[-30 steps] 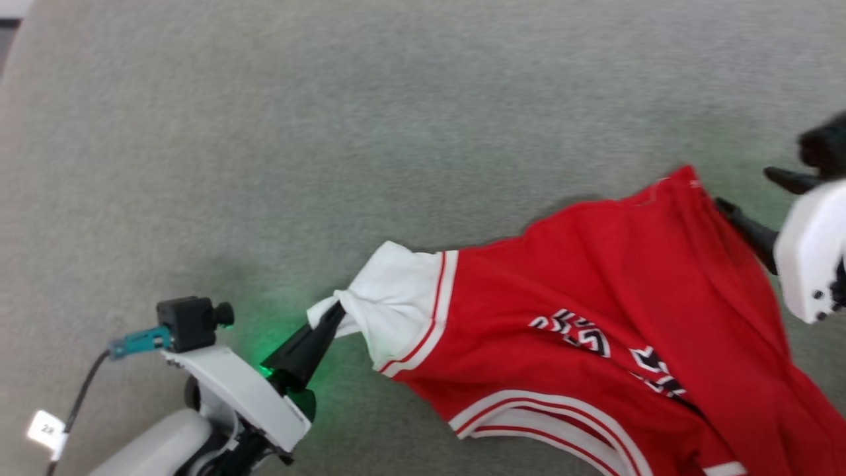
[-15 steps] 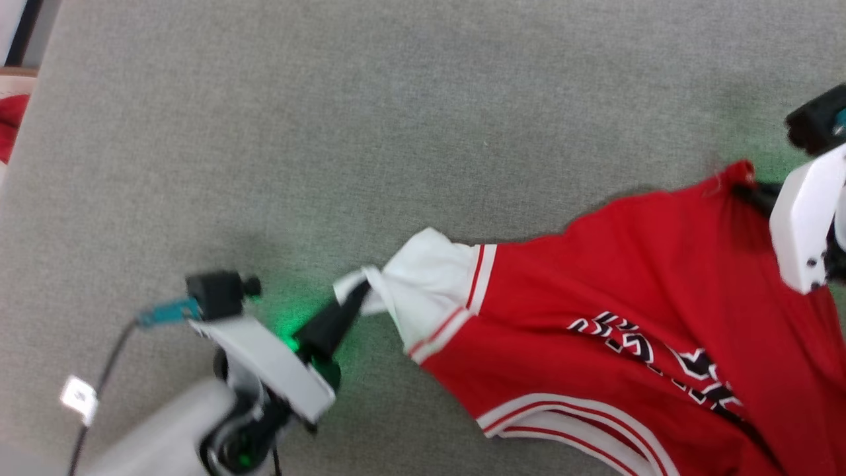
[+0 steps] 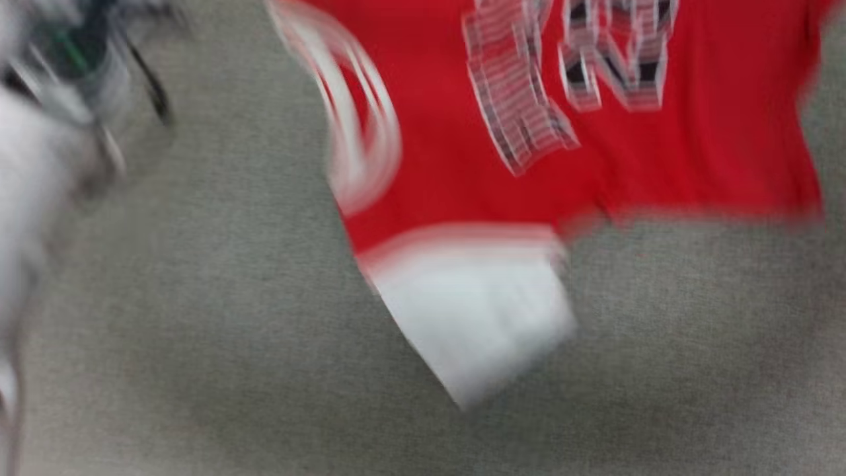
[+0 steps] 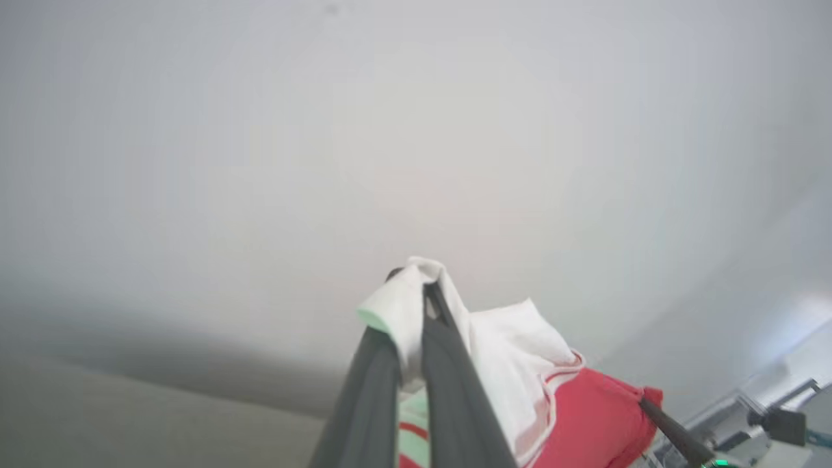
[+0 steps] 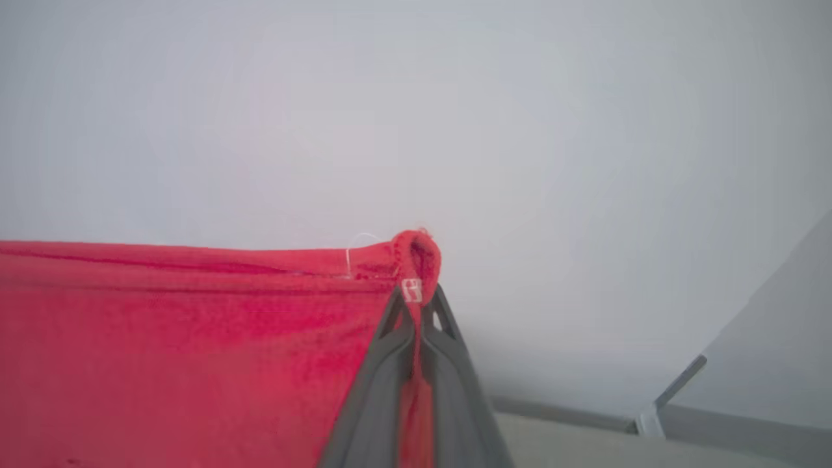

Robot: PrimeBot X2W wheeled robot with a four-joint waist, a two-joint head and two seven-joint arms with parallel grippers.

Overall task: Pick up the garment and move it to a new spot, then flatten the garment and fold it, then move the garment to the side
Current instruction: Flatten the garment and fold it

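The garment (image 3: 694, 152), a red jersey with a black, white-outlined number (image 3: 568, 73), hangs blurred across the top of the head view, and one white sleeve (image 3: 476, 317) dangles below it. In the left wrist view my left gripper (image 4: 422, 289) is shut on the other white sleeve (image 4: 513, 344), and the red body (image 4: 585, 416) trails off to the right. In the right wrist view my right gripper (image 5: 415, 296) is shut on a red corner of the garment (image 5: 195, 338), which stretches taut to the left. A blurred pale arm (image 3: 39, 145) shows at the upper left of the head view.
A grey fabric surface (image 3: 198, 330) lies beneath the hanging jersey. Both wrist views look toward a pale wall (image 4: 390, 130), with the grey surface (image 4: 130, 416) low in the left one. A dark finger of the other arm (image 4: 673, 432) pokes in at the lower right.
The jersey and arms have swung and the head picture is now heavily blurred. The jersey, earlier stretched low over the surface from the left gripper, now hangs raised with a sleeve dangling.
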